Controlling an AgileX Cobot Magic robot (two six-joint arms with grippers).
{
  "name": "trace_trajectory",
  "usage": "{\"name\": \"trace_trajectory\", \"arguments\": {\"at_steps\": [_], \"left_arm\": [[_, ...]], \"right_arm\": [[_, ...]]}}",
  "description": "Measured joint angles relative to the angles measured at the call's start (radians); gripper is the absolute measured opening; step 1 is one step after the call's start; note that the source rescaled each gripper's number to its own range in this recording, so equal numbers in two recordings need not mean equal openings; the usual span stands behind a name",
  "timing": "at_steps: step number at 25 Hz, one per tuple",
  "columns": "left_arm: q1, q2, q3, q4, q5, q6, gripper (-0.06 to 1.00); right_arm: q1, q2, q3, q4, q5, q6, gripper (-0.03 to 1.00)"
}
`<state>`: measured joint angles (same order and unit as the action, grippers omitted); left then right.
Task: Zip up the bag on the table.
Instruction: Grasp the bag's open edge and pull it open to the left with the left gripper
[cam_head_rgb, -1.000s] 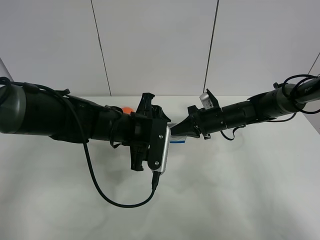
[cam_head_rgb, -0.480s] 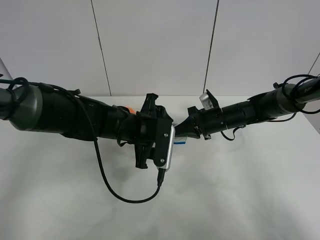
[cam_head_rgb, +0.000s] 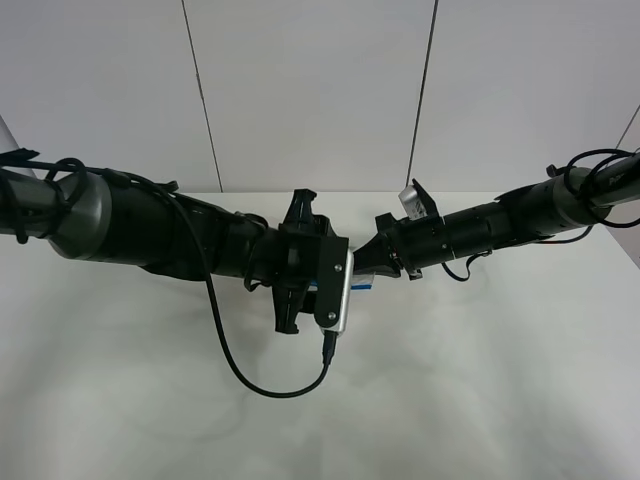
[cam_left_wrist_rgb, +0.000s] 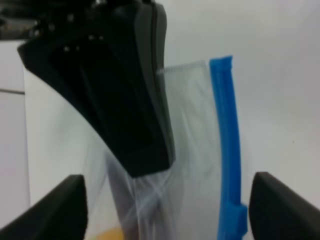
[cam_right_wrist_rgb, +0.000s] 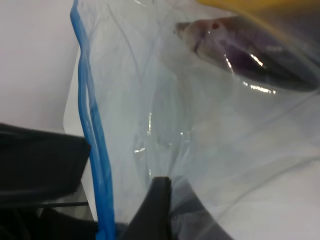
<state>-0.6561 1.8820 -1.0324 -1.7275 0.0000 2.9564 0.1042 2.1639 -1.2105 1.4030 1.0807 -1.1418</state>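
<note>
The bag (cam_left_wrist_rgb: 195, 130) is clear and crinkly with a blue seal strip (cam_left_wrist_rgb: 227, 145) along one edge. In the exterior high view only a small blue and white bit of the bag (cam_head_rgb: 360, 284) shows between the two arms above the table (cam_head_rgb: 450, 400). My left gripper (cam_left_wrist_rgb: 167, 205) is open, its fingertips (cam_left_wrist_rgb: 65, 207) wide apart on either side of the bag, the seal strip close to one of them. My right gripper (cam_right_wrist_rgb: 159, 197) is shut on the bag near the strip (cam_right_wrist_rgb: 92, 150); its black finger (cam_left_wrist_rgb: 135, 100) lies on the film. A purple item (cam_right_wrist_rgb: 260, 60) and a yellow one (cam_right_wrist_rgb: 260, 5) show through.
Both arms meet over the middle of the white table, the left gripper (cam_head_rgb: 343, 276) close against the right gripper (cam_head_rgb: 370, 262). A black cable (cam_head_rgb: 260, 385) hangs in a loop from the left wrist camera down to the tabletop. A panelled wall (cam_head_rgb: 310, 90) stands behind.
My left arm has moved right, toward the right gripper, and now covers the orange item that showed behind it. The right arm has stayed still.
</note>
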Motion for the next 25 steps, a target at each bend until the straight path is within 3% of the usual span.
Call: {"name": "trace_trajectory", "arguments": {"at_steps": [5,13,20,25], "left_arm": [[0.0,0.0,0.0,0.0,0.0,0.0,0.62],[0.0,0.0,0.0,0.0,0.0,-0.001,0.56],[0.0,0.0,0.0,0.0,0.0,-0.001,0.15],[0.0,0.0,0.0,0.0,0.0,-0.001,0.02]], "right_arm": [[0.0,0.0,0.0,-0.002,0.0,0.0,0.0],[0.0,0.0,-0.001,-0.011,-0.001,0.0,0.0],[0.0,0.0,-0.001,-0.014,-0.001,0.0,0.0],[0.0,0.0,-0.001,-0.014,-0.001,0.0,0.0]]}}
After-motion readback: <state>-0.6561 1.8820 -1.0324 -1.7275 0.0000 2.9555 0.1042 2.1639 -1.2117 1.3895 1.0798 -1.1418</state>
